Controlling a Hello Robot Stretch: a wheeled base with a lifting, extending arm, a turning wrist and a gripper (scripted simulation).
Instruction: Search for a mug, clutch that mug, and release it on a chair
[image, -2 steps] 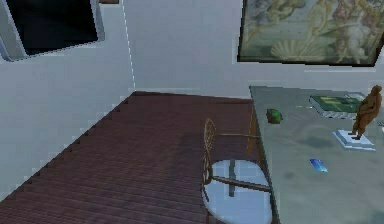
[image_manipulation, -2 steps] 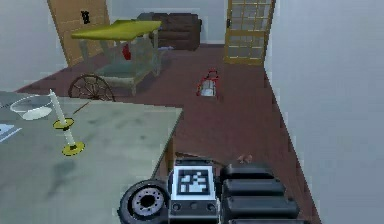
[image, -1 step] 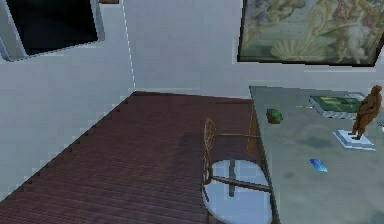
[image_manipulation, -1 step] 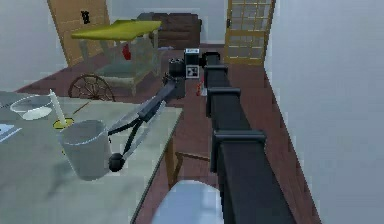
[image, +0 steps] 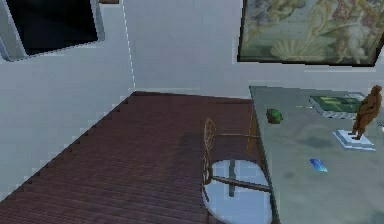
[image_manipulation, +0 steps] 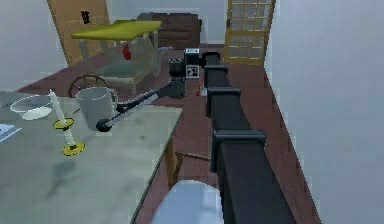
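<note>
Mug (image_manipulation: 93, 106) upright on grey table (image_manipulation: 130, 165), close by claw (image_manipulation: 109, 123), whether claw holds anything cannot be told

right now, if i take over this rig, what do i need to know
Gripper: its far end is by the mug; I cannot tell whether it holds anything.
Mug: upright on the grey table, near a candle in a yellow holder.
Chair: drawn up to the table's edge in the forward view.
Done: mug found, arm extended toward it.
Left: get the mug clear of the table, carry it to the chair, release it on the seat.
</note>
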